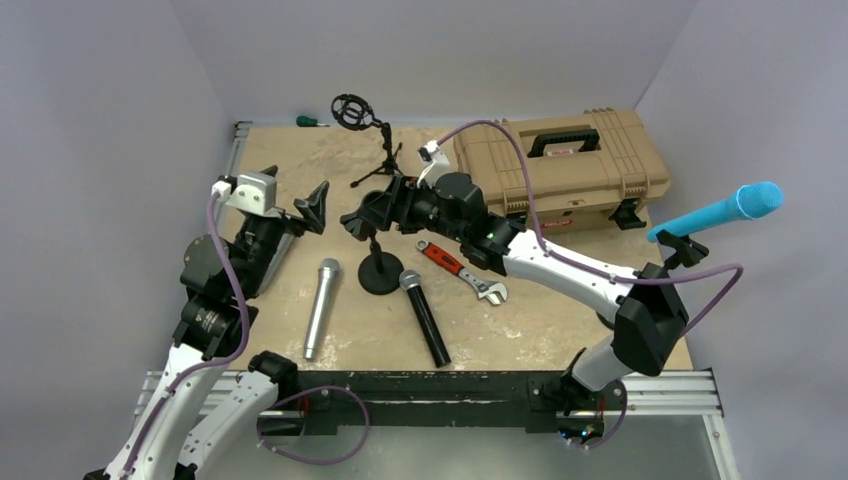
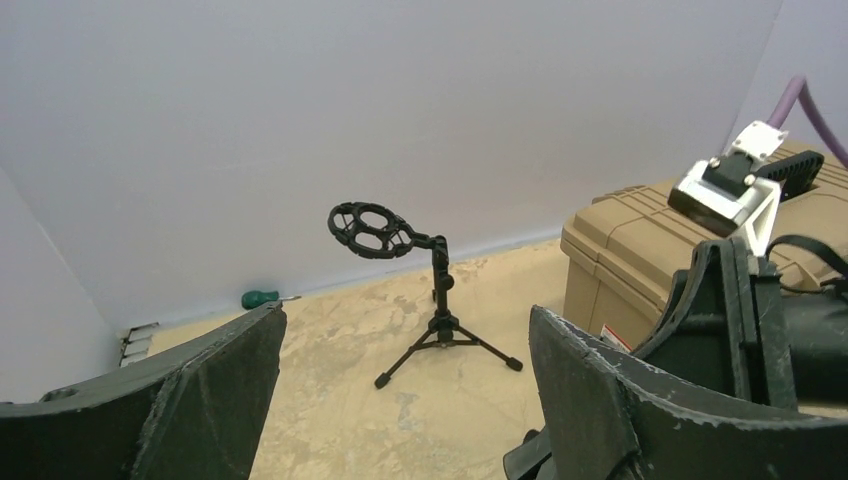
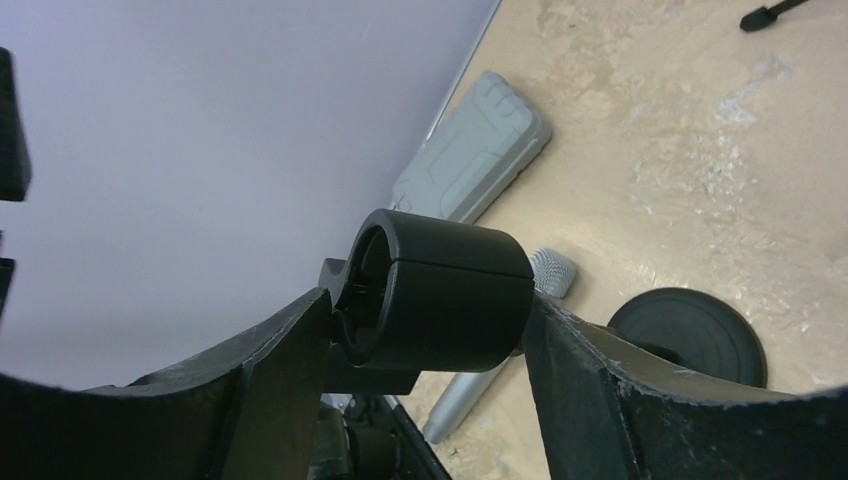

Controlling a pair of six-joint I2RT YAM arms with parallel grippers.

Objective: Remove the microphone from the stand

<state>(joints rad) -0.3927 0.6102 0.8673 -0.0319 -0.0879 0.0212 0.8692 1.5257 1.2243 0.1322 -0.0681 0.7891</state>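
A blue microphone (image 1: 715, 212) sits tilted in a black stand (image 1: 682, 250) at the table's right edge, far from both grippers. A black round-base stand (image 1: 380, 272) stands mid-table; its clip (image 3: 440, 295) is empty. My right gripper (image 1: 366, 214) is part open around that clip, with a finger on each side (image 3: 425, 330). A silver microphone (image 1: 322, 305) and a black microphone (image 1: 425, 317) lie flat on the table; the silver one also shows in the right wrist view (image 3: 552, 272). My left gripper (image 1: 297, 205) is open and empty, held above the table left of the clip (image 2: 400, 400).
A tan toolbox (image 1: 560, 165) fills the back right and shows in the left wrist view (image 2: 640, 250). A small tripod with an empty shock mount (image 1: 355, 112) stands at the back (image 2: 385, 230). A red-handled wrench (image 1: 462, 270) lies right of the round base. A green screwdriver (image 1: 307, 121) lies by the back wall.
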